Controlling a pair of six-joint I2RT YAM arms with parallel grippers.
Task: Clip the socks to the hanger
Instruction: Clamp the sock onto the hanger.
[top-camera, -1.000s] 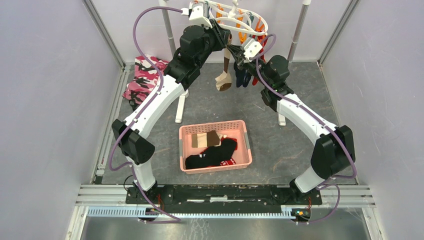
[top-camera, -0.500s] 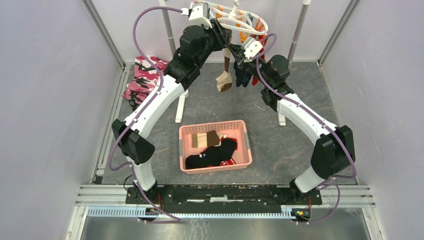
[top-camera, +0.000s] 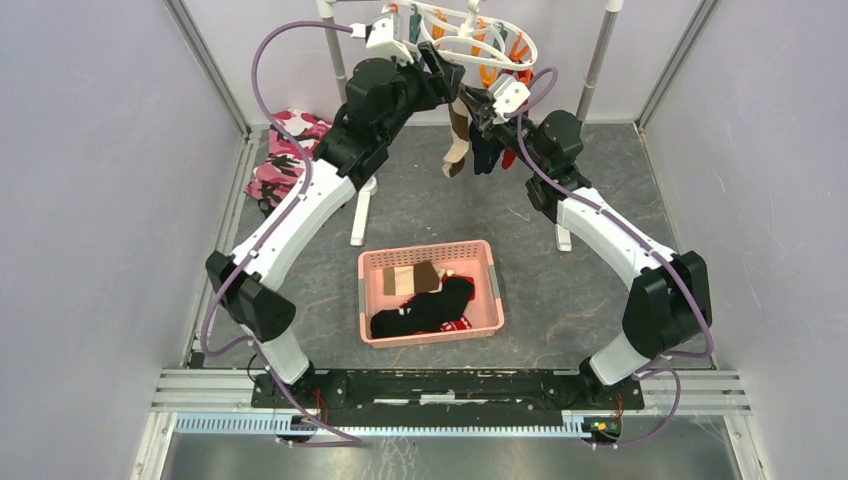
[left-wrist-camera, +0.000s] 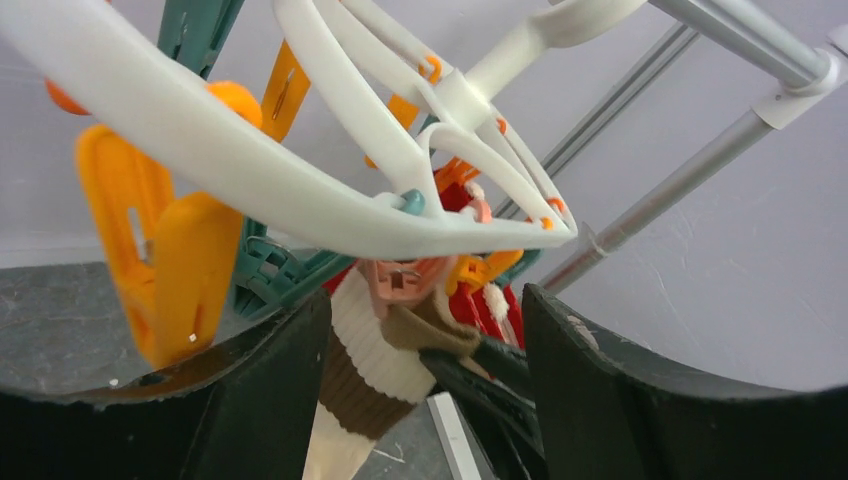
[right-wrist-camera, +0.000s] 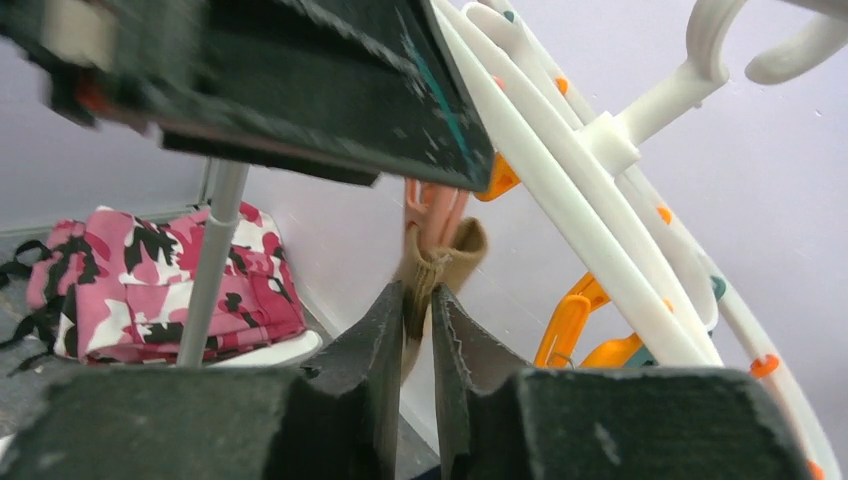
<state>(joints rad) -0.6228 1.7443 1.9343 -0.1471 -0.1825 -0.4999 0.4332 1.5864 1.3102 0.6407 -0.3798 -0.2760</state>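
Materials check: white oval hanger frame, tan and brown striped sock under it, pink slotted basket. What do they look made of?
White oval hanger frame: likely moulded plastic, smooth semi-gloss, soft highlights.
Tan and brown striped sock: knit fabric, matte, visible ribbing.
Pink slotted basket: probably rigid plastic, thin perforated walls holding their shape; finish hard to judge from above.

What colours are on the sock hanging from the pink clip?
The sock is cream with brown bands, clearest in the left wrist view.

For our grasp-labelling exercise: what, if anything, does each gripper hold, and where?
Right gripper pinches the beige sock near its top edge, below a clip. Left gripper is open, holding nothing.
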